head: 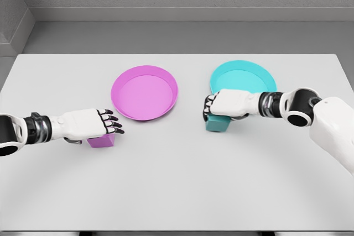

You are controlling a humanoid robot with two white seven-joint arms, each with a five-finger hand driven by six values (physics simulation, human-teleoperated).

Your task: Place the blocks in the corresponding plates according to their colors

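While left hand (91, 125) is open over purple block (102, 141), right hand (224, 105) clasps teal block (218, 124), both unlabelled

I find no text, label, brand, number or sign that I can read anywhere in my head view.
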